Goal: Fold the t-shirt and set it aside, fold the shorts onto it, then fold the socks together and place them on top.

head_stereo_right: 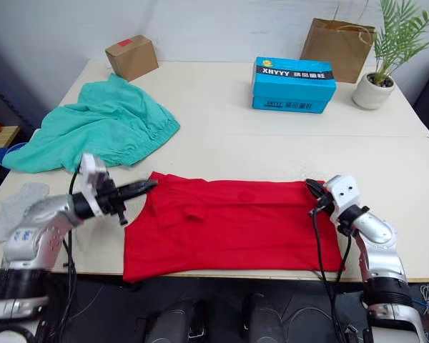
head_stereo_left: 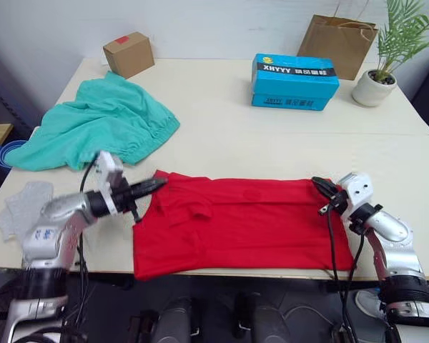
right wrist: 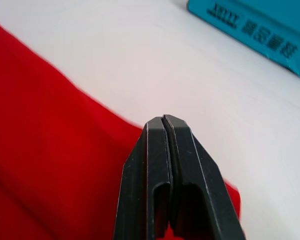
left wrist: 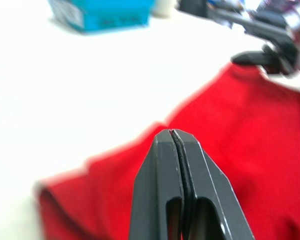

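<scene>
The red t-shirt (head_stereo_left: 236, 221) lies flat in a wide folded rectangle along the table's front edge. My left gripper (head_stereo_left: 161, 184) is shut at the shirt's far left corner; in the left wrist view its closed tips (left wrist: 171, 134) hover over red cloth with nothing seen pinched. My right gripper (head_stereo_left: 317, 182) is shut at the far right corner, its tips (right wrist: 163, 119) at the cloth's edge. The teal shorts (head_stereo_left: 100, 128) lie crumpled at the back left. The grey socks (head_stereo_left: 21, 207) rest near the table's left edge, beside my left arm.
A small cardboard box (head_stereo_left: 129, 53) stands at the back left, a blue shoe box (head_stereo_left: 294, 81) at the back centre, a paper bag (head_stereo_left: 339, 43) and a potted plant (head_stereo_left: 374, 87) at the back right. A blue bowl (head_stereo_left: 1, 153) sits off the table's left side.
</scene>
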{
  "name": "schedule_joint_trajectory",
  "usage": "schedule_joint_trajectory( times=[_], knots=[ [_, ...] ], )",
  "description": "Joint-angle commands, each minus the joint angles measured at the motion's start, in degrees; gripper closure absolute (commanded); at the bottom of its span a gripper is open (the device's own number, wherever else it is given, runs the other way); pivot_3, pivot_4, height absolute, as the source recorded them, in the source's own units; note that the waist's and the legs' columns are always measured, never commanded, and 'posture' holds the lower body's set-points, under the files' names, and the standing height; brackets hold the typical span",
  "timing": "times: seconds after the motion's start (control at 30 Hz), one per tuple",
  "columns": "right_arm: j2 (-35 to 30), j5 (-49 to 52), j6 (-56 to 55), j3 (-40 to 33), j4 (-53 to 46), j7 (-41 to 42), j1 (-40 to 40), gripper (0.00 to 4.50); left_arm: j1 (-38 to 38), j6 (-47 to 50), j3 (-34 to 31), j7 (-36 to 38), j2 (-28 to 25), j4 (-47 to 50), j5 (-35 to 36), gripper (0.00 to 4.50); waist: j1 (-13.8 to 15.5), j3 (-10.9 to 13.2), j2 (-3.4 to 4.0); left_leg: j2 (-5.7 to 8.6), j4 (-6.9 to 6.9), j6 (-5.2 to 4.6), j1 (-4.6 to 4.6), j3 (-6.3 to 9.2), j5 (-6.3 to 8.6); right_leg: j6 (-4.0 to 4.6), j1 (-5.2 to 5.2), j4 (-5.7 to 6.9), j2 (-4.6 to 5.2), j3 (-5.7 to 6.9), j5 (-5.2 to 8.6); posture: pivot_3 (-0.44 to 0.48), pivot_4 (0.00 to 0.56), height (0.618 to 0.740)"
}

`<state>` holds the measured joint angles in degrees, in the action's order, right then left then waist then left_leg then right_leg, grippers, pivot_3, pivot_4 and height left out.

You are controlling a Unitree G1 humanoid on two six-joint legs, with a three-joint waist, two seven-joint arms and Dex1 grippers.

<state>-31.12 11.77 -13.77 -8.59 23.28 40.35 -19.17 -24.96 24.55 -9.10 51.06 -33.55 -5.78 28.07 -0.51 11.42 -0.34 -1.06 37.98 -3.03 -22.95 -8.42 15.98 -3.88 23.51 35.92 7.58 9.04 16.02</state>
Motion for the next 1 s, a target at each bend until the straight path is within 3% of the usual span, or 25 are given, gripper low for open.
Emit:
schedule_joint_trajectory(
  times=[0.03,0.2,0.3,0.53,0.73,1.0],
  knots=[
    [1.6,-1.1,0.4,1.4,-2.4,-1.6,-0.8,4.50,-2.9,-3.0,4.0,-3.1,1.8,-6.2,-5.9,4.48,0.1,0.0,0.00,0.00,-0.01,0.00,0.00,-0.02,0.00,0.00,0.01,0.00,-0.01,0.00,0.00,0.000,0.150,0.740],
    [3.4,-3.5,-0.5,3.8,-1.9,-2.5,-0.8,4.50,-5.4,-6.9,6.5,-6.3,5.8,-13.9,-10.6,4.48,0.1,0.0,0.00,0.00,-0.01,-0.02,-0.13,-0.05,-0.03,-0.01,0.07,0.06,-0.07,0.02,-0.01,0.000,0.150,0.740],
    [3.0,-4.0,-1.0,2.5,1.0,-4.2,-0.9,4.50,-6.4,-9.6,5.6,-11.7,7.3,-18.5,-13.3,4.48,0.1,0.0,0.00,0.00,0.00,-0.02,-0.11,-0.05,-0.04,-0.01,0.07,0.00,-0.06,0.01,0.00,0.000,0.150,0.740],
    [-2.4,-4.7,-5.7,-1.8,11.7,-6.6,-0.5,4.50,-7.2,-19.7,1.8,-19.5,9.2,-24.8,-15.0,4.48,0.3,0.0,-0.04,0.02,0.00,-0.03,0.02,-0.04,-0.05,-0.02,-0.03,-0.03,0.02,0.00,-0.01,0.000,0.150,0.740],
    [-4.5,-2.9,-7.7,-5.9,17.6,-9.6,-1.8,4.50,-7.3,-25.6,-0.7,-17.2,10.2,-24.3,-12.5,4.48,0.2,0.0,-0.06,0.01,0.00,-0.03,0.02,-0.04,-0.06,-0.02,-0.02,-0.03,0.02,0.02,-0.01,0.000,0.150,0.740],
    [-3.2,6.3,-3.2,-6.6,2.6,0.3,1.8,4.50,1.1,-17.3,1.7,-1.6,6.7,-3.5,-3.5,4.48,-0.1,0.0,-0.02,-0.02,-0.02,-0.02,-0.03,-0.04,-0.05,-0.02,0.01,-0.06,-0.02,0.00,-0.01,0.000,0.150,0.740]
  ],
)
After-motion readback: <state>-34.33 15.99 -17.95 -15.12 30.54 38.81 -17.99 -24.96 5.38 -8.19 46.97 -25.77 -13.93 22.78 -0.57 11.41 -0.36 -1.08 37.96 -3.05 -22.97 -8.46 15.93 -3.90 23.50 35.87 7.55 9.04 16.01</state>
